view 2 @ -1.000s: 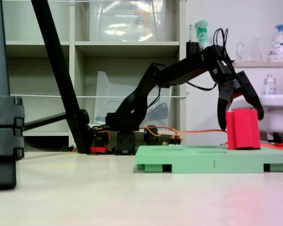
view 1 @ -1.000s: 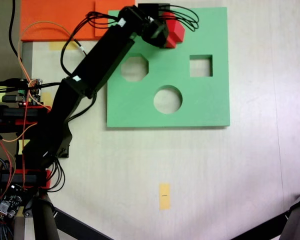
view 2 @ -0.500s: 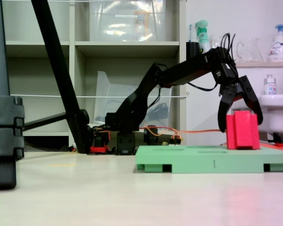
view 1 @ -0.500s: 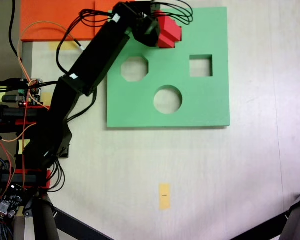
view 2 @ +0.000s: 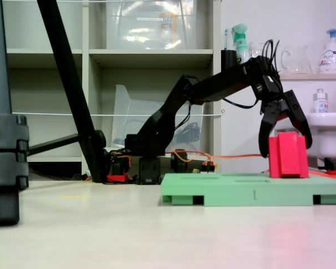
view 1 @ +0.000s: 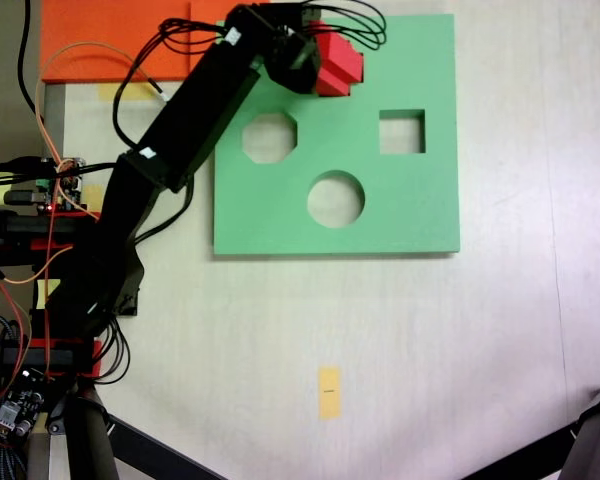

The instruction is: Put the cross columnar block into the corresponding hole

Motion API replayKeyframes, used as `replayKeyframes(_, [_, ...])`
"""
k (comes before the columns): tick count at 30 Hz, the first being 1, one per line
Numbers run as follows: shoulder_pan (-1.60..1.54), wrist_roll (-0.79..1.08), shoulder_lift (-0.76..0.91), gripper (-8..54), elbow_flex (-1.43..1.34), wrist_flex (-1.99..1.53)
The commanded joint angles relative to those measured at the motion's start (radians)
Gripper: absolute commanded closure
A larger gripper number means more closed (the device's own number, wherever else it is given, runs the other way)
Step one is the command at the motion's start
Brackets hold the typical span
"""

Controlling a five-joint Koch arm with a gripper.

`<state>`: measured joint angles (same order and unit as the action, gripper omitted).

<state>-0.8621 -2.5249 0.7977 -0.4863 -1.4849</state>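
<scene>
The red cross columnar block [view 1: 342, 66] stands upright at the far edge of the green foam board [view 1: 410, 215], and in the side-on fixed view the block [view 2: 288, 159] rests with its base at the board's [view 2: 235, 190] top surface. My gripper [view 1: 323, 58] hangs over it, and its jaws [view 2: 285, 147] straddle the block and press on both sides. The corresponding hole is hidden under the block and gripper. Octagonal [view 1: 269, 137], square [view 1: 401, 131] and round [view 1: 336, 198] cutouts lie open.
An orange foam sheet [view 1: 110, 40] lies left of the board's far corner. The arm's base, circuit boards and cables [view 1: 40, 200] fill the left edge. Tripod legs [view 1: 130, 440] cross the near corners. A yellow tape strip [view 1: 328, 391] marks the table.
One second ago the gripper and block sat slightly right; both shifted a little left and turned, and the block sank slightly. Nothing moved in the last half second.
</scene>
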Motion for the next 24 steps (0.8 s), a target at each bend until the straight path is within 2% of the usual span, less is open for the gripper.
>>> replayKeyframes(1, [0.025,-0.011,0.003,34.0,0.031,-0.032])
replayKeyframes(11, [0.097,0.051,-0.058,32.8,0.075,-0.026])
replayKeyframes(14, [0.107,0.060,-0.071,24.3,0.077,0.000])
replayKeyframes(18, [0.129,0.097,-0.086,20.8,0.077,0.002])
replayKeyframes(21, [0.140,0.098,-0.104,11.2,0.077,0.005])
replayKeyframes(24, [0.144,0.100,-0.121,9.6,0.077,0.003])
